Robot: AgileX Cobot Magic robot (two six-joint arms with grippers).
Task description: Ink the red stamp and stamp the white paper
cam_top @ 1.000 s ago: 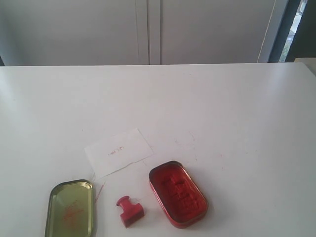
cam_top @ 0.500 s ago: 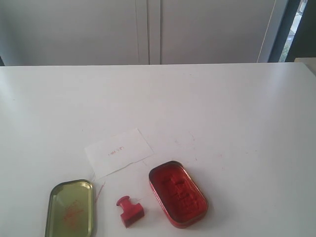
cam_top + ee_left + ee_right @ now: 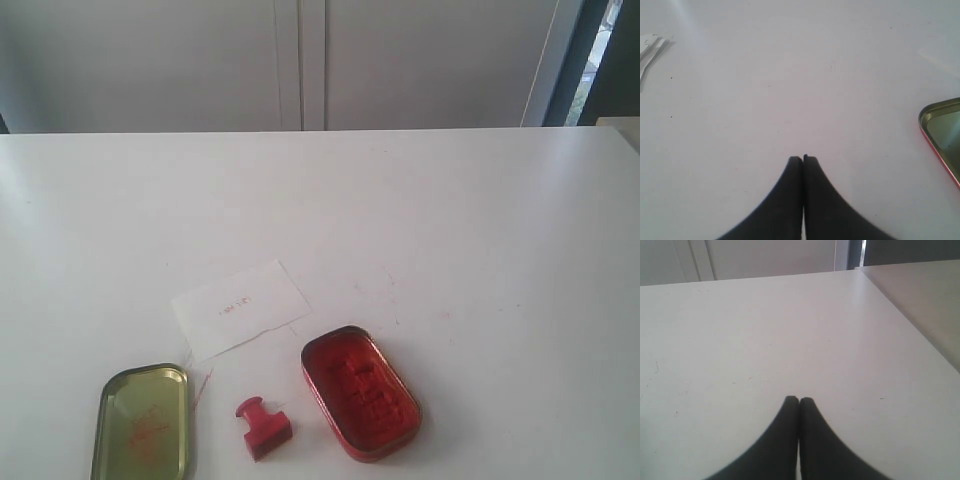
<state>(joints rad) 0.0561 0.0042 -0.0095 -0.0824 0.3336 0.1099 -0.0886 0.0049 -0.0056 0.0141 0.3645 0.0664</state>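
The red stamp (image 3: pixel 263 426) lies on its side near the table's front edge, between the lid and the ink tin. Behind it the white paper (image 3: pixel 240 308) lies flat with a faint red imprint in its middle. Neither arm shows in the exterior view. In the left wrist view my left gripper (image 3: pixel 803 159) is shut with nothing between its fingers, over bare table. My right gripper (image 3: pixel 799 400) is shut on nothing too, above bare table near the table's front, on the right. Neither wrist view shows the stamp.
An open rectangular red tin with a red ink pad (image 3: pixel 361 391) sits right of the stamp. Its gold-green lid (image 3: pixel 143 423) lies at the front left, and its corner (image 3: pixel 942 131) shows in the left wrist view. A grey cabinet wall (image 3: pixel 300 60) stands behind the table.
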